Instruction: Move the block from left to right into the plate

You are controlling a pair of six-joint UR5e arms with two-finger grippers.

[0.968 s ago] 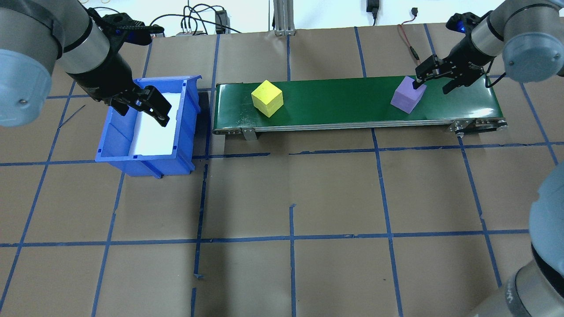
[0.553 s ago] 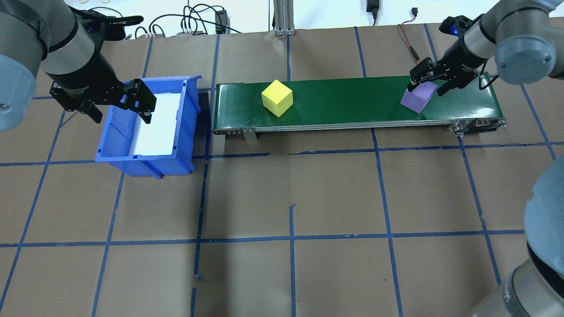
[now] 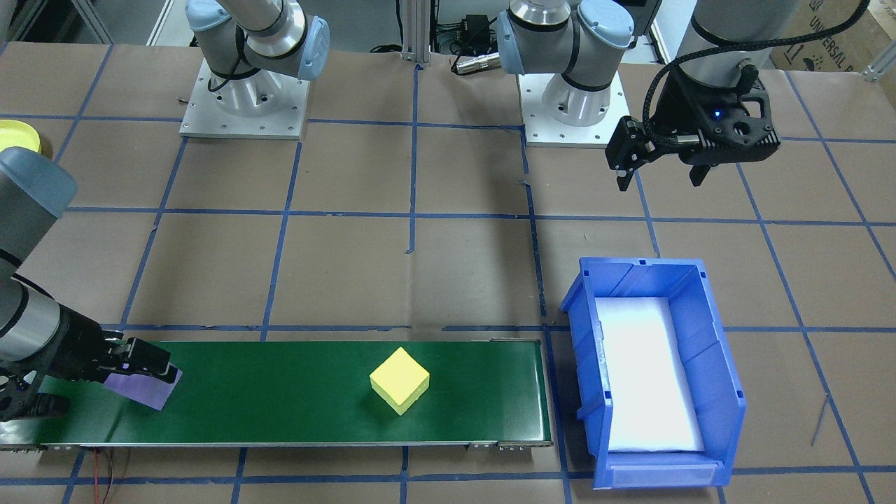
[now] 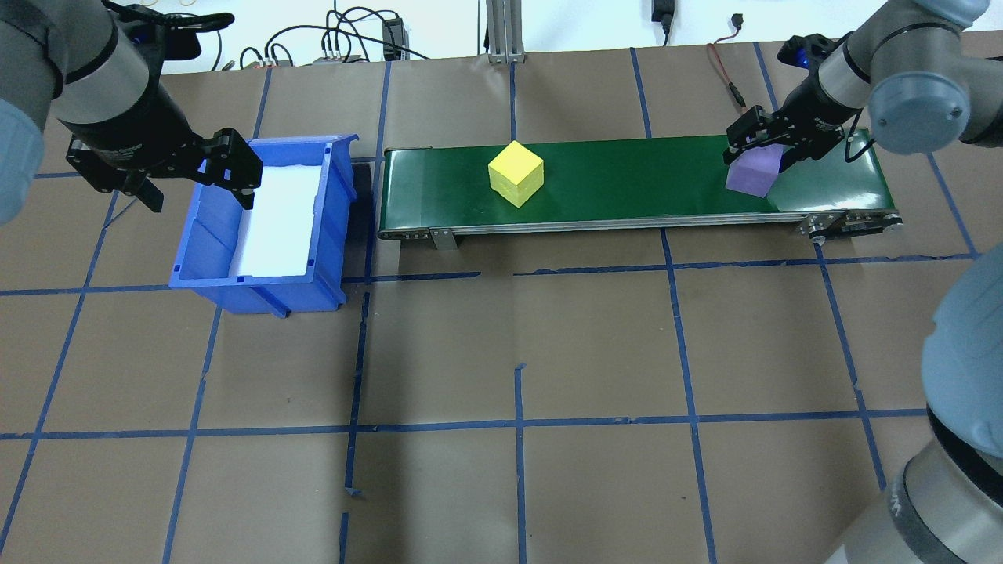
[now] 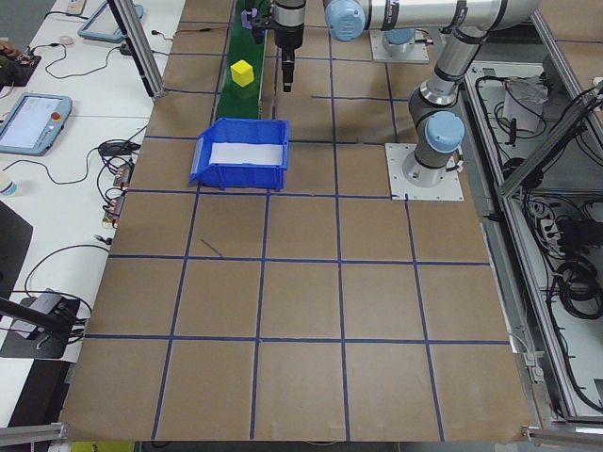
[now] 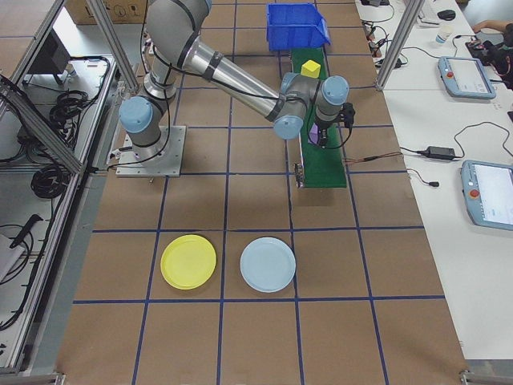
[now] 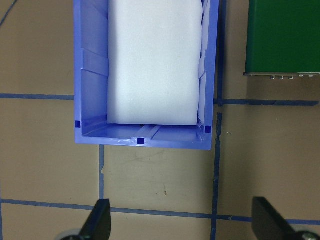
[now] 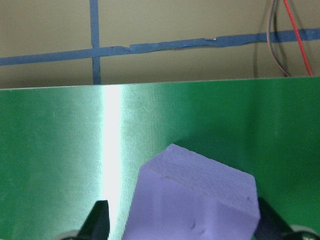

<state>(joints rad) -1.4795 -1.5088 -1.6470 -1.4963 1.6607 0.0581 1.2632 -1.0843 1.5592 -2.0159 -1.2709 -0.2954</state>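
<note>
Two blocks ride a green conveyor belt (image 4: 627, 184). The yellow block (image 4: 515, 173) is left of its middle. The purple block (image 4: 751, 174) lies tilted at the right end. My right gripper (image 4: 760, 153) is open and straddles the purple block (image 8: 195, 200), with a finger on each side and a gap at the left finger. My left gripper (image 4: 196, 184) hangs open and empty above the table in front of the blue bin. The yellow plate (image 6: 188, 262) lies on the table well past the belt's right end, and its edge (image 3: 17, 133) shows in the front-facing view.
The blue bin (image 4: 205, 239), lined with white foam, stands just left of the belt. Beside the yellow plate lies a light blue plate (image 6: 268, 264). Cables run along the table's far edge, and a red wire (image 4: 725, 74) lies near the belt's right end.
Both blocks have travelled right along the belt. My right gripper has come down around the purple block. My left gripper has moved a little left and up.
</note>
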